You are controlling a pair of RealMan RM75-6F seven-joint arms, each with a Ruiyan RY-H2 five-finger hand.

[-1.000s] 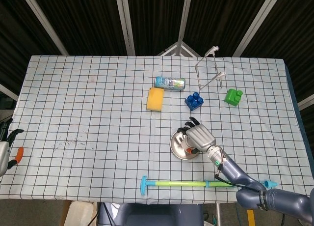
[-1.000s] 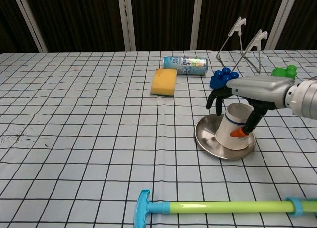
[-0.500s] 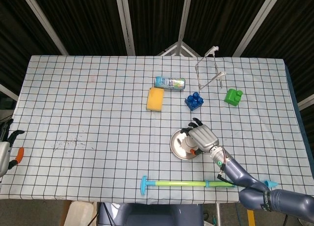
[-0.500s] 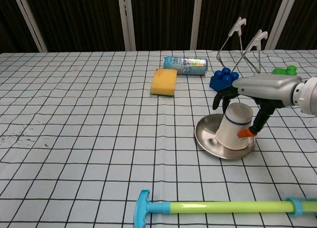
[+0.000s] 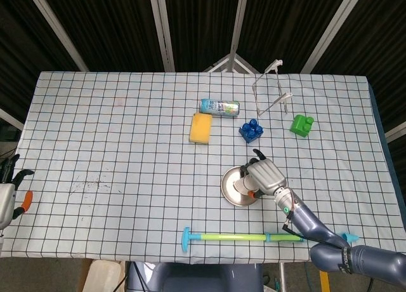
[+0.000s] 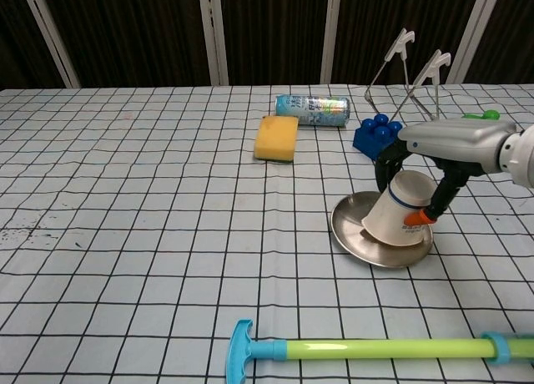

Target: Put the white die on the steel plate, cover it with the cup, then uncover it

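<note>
A white paper cup (image 6: 399,215) with a blue band stands mouth-down on the steel plate (image 6: 352,239), tilted with its base leaning to the right. My right hand (image 6: 435,157) grips it from the right, fingers round its sides. In the head view the right hand (image 5: 266,176) hides most of the cup (image 5: 242,186) on the plate (image 5: 228,192). The white die is not visible in either view. My left hand (image 5: 8,199) sits at the table's far left edge, fingers apart and holding nothing.
Behind the plate lie a yellow sponge (image 6: 277,138), a can on its side (image 6: 312,110), a blue block (image 6: 377,135), a wire rack (image 6: 410,77) and a green block (image 5: 302,125). A green stick with blue ends (image 6: 375,349) lies along the front edge.
The right hand has shifted slightly right with the cup, which now leans further over. The plate has slid a little right. The left hand has not moved.
</note>
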